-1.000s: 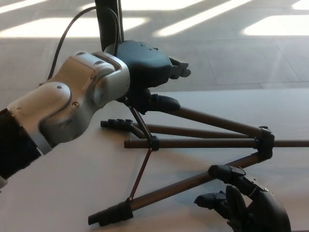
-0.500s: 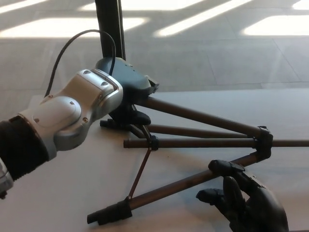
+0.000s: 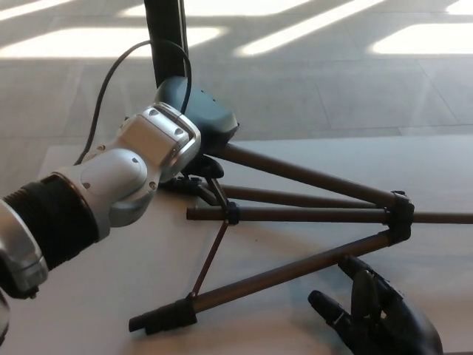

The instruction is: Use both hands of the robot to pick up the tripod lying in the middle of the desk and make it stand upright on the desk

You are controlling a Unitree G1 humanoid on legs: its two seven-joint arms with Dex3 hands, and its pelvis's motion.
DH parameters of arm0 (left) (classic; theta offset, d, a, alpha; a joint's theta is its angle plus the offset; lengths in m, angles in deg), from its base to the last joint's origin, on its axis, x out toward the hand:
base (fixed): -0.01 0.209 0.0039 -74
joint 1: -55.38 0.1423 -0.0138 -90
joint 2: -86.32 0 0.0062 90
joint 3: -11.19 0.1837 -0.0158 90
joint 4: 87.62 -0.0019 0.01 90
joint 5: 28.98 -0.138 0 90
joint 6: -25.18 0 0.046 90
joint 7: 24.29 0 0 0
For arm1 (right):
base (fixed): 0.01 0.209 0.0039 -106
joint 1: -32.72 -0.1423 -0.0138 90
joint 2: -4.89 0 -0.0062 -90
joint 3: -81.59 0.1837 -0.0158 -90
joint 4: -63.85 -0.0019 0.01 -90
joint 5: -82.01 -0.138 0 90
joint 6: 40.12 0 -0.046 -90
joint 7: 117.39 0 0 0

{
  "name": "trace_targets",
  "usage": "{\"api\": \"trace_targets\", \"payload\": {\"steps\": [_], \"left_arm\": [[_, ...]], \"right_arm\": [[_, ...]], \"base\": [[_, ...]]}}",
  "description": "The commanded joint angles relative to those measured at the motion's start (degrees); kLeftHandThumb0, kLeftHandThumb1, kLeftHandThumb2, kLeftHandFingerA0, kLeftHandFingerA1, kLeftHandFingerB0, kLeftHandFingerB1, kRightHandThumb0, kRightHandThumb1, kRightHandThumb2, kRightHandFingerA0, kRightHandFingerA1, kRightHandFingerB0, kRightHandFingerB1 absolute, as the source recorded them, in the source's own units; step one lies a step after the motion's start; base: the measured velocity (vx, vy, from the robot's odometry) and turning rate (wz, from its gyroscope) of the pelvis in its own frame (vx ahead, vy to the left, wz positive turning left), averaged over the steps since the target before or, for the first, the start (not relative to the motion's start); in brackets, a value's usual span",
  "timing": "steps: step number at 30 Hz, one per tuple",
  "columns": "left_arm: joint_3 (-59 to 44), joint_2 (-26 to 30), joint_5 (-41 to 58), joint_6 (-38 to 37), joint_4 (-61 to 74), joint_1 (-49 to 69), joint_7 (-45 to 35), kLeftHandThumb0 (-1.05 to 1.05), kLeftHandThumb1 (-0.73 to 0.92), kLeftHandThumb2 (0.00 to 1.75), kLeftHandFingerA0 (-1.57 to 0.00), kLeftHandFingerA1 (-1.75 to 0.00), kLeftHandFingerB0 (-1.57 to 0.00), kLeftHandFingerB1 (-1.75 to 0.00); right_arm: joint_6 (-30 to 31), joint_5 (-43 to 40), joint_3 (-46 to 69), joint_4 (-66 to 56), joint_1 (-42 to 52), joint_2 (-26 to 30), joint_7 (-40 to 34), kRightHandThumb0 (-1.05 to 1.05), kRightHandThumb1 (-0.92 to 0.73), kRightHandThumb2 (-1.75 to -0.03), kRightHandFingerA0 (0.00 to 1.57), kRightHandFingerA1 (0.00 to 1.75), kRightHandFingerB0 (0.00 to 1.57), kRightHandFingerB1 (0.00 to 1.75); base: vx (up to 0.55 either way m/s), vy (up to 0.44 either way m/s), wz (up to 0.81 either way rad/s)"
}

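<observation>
The pale grey desk [image 3: 96,296] carries the dark metal tripod [image 3: 295,214], lying on its side with legs splayed; its long axis runs left to right, feet toward the robot's left. The left hand [image 3: 199,122] is clamped on the far leg's foot end. The right hand [image 3: 377,322], fingers apart and empty, hovers just beside the near leg, below the hub. Beyond, a sunlit tiled floor [image 3: 332,66] and black post [image 3: 166,37].

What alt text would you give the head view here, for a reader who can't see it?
A tripod lies on its side on a pale desk, legs splayed. The robot's left hand is closed on the far leg's end, while its right hand hovers open beside the near leg.
</observation>
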Motion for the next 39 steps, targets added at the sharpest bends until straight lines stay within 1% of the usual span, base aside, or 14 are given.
{"api": "trace_targets", "payload": {"steps": [1,3,4,12,19,20,21,23,24,25,33,34,36,39], "left_arm": [[-3.02,-1.9,-10.39,-7.05,-6.29,0.82,24.53,-0.28,0.53,0.57,-0.92,-1.5,-0.87,-0.83],[-3.1,-1.27,-10.64,-6.74,-5.72,0.05,22.56,-0.28,0.52,0.55,-0.93,-1.53,-0.89,-0.79],[-3.58,-1.22,-10.06,-7.1,-5.84,0.04,22.54,-0.28,0.51,0.55,-0.93,-1.54,-0.9,-0.79],[-5.28,-1.31,-8.24,-7.3,-5.58,0.62,22.85,-0.32,0.5,0.55,-0.93,-1.58,-0.9,-0.73],[-6.91,-1.83,-7.4,-7.53,-4.48,1.52,23.89,-0.31,0.49,0.58,-0.93,-1.63,-0.9,-0.78],[-6.91,-1.75,-7.48,-7.46,-4.09,1.51,23.22,-0.33,0.52,0.55,-0.94,-1.6,-0.89,-0.78],[-6.94,-1.68,-7.66,-7.12,-3.7,1.51,22.72,-0.35,0.53,0.56,-0.94,-1.6,-0.88,-0.8],[-7.7,-1.96,-6.93,-6.92,-2.74,1.91,21.83,-0.35,0.52,0.56,-0.95,-1.58,-0.88,-0.78],[-8.04,-2.11,-6.87,-6.75,-1.97,2.26,21.78,-0.35,0.52,0.55,-0.95,-1.58,-0.88,-0.84],[-8.28,-2.05,-6.95,-6.42,-1.21,2.45,21.21,-0.36,0.52,0.56,-0.94,-1.59,-0.87,-0.8],[-10.34,-2.13,-6.92,-5.18,3.74,5.12,18.21,-0.34,0.5,0.55,-0.92,-1.62,-0.89,-0.76],[-10.49,-1.99,-7.16,-4.85,4.36,5.34,17.74,-0.34,0.51,0.55,-0.92,-1.61,-0.88,-0.77],[-10.72,-1.67,-7.78,-4.55,5.11,5.73,18.08,-0.33,0.5,0.55,-0.91,-1.61,-0.89,-0.74],[-10.87,-1.91,-7.81,-4.5,5.03,5.75,17.77,-0.33,0.49,0.59,-0.9,-1.62,-0.88,-0.72]], "right_arm": [[11.8,-16.79,4.59,-6.08,4.15,-15.88,-21.98,-1.05,-0.42,-1.18,0.01,0.89,0.0,0.75],[11.93,-19.29,4.09,-7.27,4.81,-16.85,-24.37,-1.05,-0.4,-1.17,0.0,0.88,0.0,0.73],[11.82,-20.36,3.44,-8.25,5.65,-17.68,-25.6,-1.05,-0.58,-0.84,0.0,1.03,0.0,0.71],[8.62,-23.94,0.75,-10.29,7.13,-20.15,-31.44,-1.05,-0.54,-0.87,0.0,0.64,0.0,0.31],[0.35,-20.58,4.17,0.21,-3.47,-19.69,-31.16,-1.05,-0.63,-0.78,0.0,0.77,0.0,0.66],[-2.65,-18.73,4.35,2.49,-4.82,-20.2,-29.99,-1.05,-0.58,-0.83,0.0,0.0,0.0,0.0],[-4.91,-17.8,4.82,4.45,-6.39,-20.78,-30.15,-1.05,-0.63,-0.65,0.0,0.12,0.0,0.0],[-9.32,-15.31,5.8,10.4,-10.62,-19.85,-28.38,-1.05,-0.68,-0.7,0.0,0.0,0.0,0.15],[-10.05,-15.7,7.12,14.42,-13.8,-18.29,-27.76,-1.05,-0.64,-0.79,0.0,0.85,0.0,0.76],[-10.4,-16.06,8.03,17.6,-16.3,-16.99,-27.07,-1.05,-0.63,-0.8,0.0,0.92,0.0,0.82],[-17.42,-15.29,12.17,37.28,-28.66,-11.73,-20.02,-1.05,-0.59,-0.86,0.0,1.1,0.0,1.06],[-17.64,-14.28,12.23,40.46,-31.15,-10.65,-20.23,-1.05,-0.66,-0.8,0.0,1.09,0.0,1.41],[-18.45,-12.58,12.26,47.11,-35.98,-8.79,-18.88,-1.05,-0.52,-1.29,0.0,1.07,0.0,1.03],[-18.34,-11.6,12.32,50.08,-37.98,-7.81,-17.86,-1.05,-0.68,-0.89,0.0,1.14,0.0,1.55]], "base": [[0.0,0.0,0.0],[0.0,0.0,0.0],[0.0,0.0,0.0],[0.0,0.0,0.0],[0.0,0.0,0.0],[0.0,0.0,0.0],[0.0,0.0,0.0],[0.0,0.0,0.0],[0.0,0.0,0.0],[0.0,0.0,0.0],[0.0,0.0,0.0],[0.0,0.0,0.0],[0.0,0.0,0.0],[0.0,0.0,0.0]]}}
